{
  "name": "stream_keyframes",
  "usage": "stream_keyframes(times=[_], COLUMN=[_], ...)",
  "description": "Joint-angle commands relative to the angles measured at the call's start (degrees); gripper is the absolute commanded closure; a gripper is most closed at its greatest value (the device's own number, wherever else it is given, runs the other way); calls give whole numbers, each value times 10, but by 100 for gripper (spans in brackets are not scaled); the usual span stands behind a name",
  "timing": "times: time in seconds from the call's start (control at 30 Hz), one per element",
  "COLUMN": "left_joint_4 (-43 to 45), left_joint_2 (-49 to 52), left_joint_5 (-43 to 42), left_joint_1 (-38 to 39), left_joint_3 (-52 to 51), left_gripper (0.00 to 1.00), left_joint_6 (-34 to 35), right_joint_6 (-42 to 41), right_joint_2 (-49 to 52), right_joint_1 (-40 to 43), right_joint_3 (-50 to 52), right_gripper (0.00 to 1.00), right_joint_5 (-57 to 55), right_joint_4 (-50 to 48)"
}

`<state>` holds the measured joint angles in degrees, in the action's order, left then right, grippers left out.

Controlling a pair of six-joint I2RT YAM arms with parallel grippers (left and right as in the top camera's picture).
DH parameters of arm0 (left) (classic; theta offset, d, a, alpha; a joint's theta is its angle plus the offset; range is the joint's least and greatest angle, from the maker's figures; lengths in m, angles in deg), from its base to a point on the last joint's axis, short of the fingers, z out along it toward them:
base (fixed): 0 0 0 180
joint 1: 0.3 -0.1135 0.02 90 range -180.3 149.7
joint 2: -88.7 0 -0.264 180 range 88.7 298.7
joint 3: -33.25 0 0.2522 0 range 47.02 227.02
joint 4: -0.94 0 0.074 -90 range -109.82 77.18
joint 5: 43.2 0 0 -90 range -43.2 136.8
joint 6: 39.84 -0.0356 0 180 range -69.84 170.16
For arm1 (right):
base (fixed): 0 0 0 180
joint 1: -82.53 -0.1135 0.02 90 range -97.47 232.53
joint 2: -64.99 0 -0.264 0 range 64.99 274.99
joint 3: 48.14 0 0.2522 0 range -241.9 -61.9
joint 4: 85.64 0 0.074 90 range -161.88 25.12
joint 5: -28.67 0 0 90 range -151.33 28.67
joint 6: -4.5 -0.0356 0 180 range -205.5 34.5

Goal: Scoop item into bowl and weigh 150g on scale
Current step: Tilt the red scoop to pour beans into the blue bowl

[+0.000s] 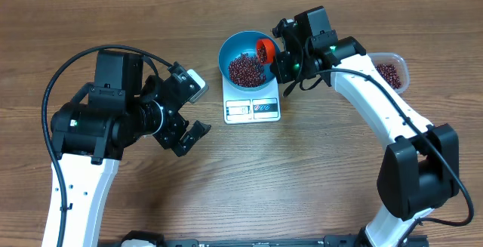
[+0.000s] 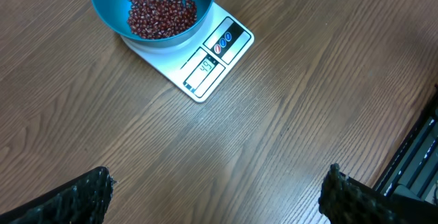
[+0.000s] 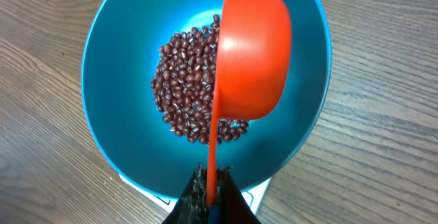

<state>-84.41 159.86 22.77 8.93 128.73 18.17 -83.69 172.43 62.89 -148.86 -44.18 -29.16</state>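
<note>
On the wooden table [image 1: 317,179], toward its far middle, a small white scale [image 1: 253,109] sits with its display strip facing the robot. A blue bowl [image 1: 240,43] rests on the scale's platform and covers most of it. Inside the bowl lies a loose heap of small dark red-brown beans [image 3: 185,94], gathered at the bottom and leaving the upper walls bare.

The right gripper [image 1: 278,58] is clenched on the thin handle of a red scoop [image 3: 250,59]. The scoop hangs inside the rim of the bowl, above the right part of the heap, and is rolled onto its side so that the wrist view shows its rounded outside. Whether its edge touches the beans cannot be told.

The left gripper [image 1: 195,108] is released, its two dark fingers [image 2: 75,196] spread wide and nothing between them. It hovers over bare wood to the left of the scale, well apart from the bowl, and its camera looks across the table at the bowl and the lit display. The digits there are too small to read with certainty.

At the far right, beside the right arm, stands a clear plastic tub [image 1: 404,64] with more beans in it.
</note>
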Motion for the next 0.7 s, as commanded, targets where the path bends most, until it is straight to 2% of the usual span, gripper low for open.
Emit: stream_keyframes(times=[0.0, 0.13, 0.4, 0.67], left_joint_4=[0, 0, 0, 0], left_joint_2=[0, 0, 0, 0], left_joint_5=[-9, -9, -9, -9], left_joint_1=[-2, -2, -2, -2], left_joint_3=[8, 8, 8, 8], left_gripper=[0, 0, 0, 0], left_joint_6=[-12, -12, -12, -12], right_joint_6=[35, 61, 63, 77], right_joint_2=[-20, -22, -23, -36], right_joint_1=[-8, -22, -56, -72], right_joint_3=[-21, -21, -21, -21], right_gripper=[96, 96, 96, 96], right_joint_5=[-6, -14, -122, -142], right_joint_4=[3, 5, 6, 7])
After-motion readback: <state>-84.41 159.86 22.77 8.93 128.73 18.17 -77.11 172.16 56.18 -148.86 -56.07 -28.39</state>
